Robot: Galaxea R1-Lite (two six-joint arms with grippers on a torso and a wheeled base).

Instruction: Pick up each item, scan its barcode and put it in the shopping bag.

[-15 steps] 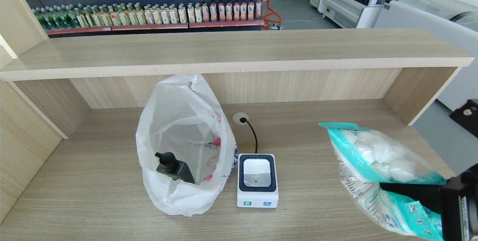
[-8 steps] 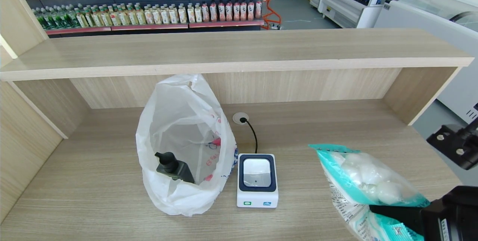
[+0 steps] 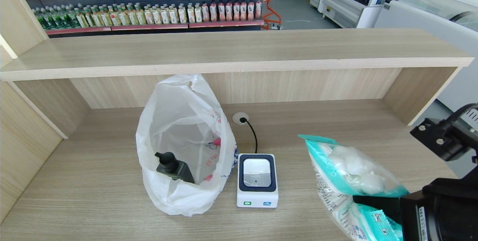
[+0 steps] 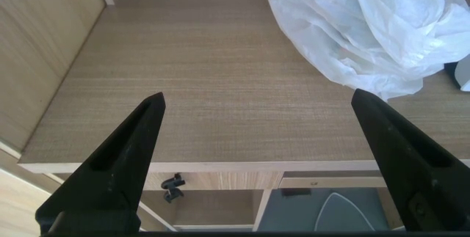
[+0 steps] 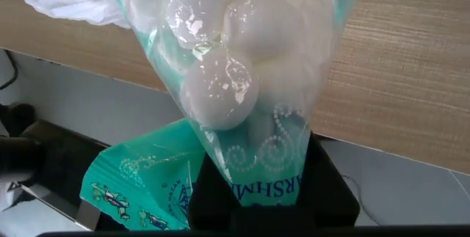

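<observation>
A teal and clear bag of white marshmallows [image 3: 347, 173] hangs above the right part of the counter, a little right of the scanner [image 3: 257, 180]. My right gripper [image 3: 377, 203] is shut on its lower part; up close the marshmallow bag [image 5: 242, 83] rises from between the black fingers [image 5: 213, 197]. The white shopping bag [image 3: 185, 147] stands open left of the scanner, with a black pump bottle [image 3: 173, 167] inside. My left gripper [image 4: 257, 163] is open over the counter's near left edge, with the shopping bag [image 4: 367, 24] beyond it.
The scanner's black cable [image 3: 252, 132] runs to a grommet at the back of the counter. A raised wooden ledge [image 3: 231, 50] and side walls enclose the counter. Bare wood [image 3: 82, 185] lies left of the shopping bag.
My right gripper has carried the marshmallow bag leftward toward the scanner, dipping and then rising a little. The shopping bag, bottle and scanner have stayed put.
</observation>
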